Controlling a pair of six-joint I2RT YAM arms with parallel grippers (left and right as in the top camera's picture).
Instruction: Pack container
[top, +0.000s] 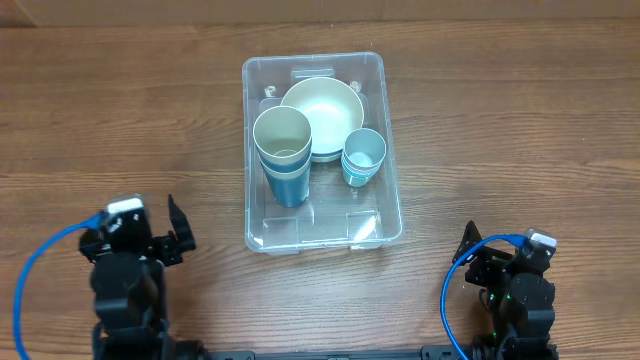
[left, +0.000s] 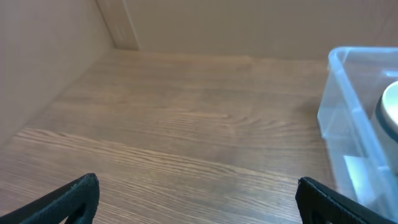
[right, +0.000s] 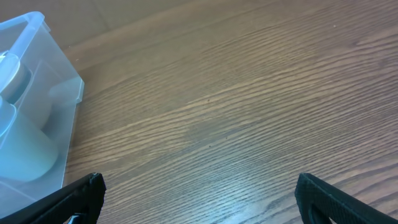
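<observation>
Clear plastic container (top: 300, 232) sat mid-worktop (top: 520, 120), holding cups (top: 285, 150) and a bowl (top: 322, 105). Left tool (left: 198, 194) and right tool (right: 199, 190) both gaped empty at the near edge. I judged it light, flexible, slippery; best taken at the rim (top: 247, 160).

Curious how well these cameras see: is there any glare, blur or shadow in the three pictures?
Overhead: evenly lit, left arm blurred, pale reflections on the container. Left wrist: its near wall looks soft and hazy. Right wrist: table grain crisp, faint sheen low in frame.
</observation>
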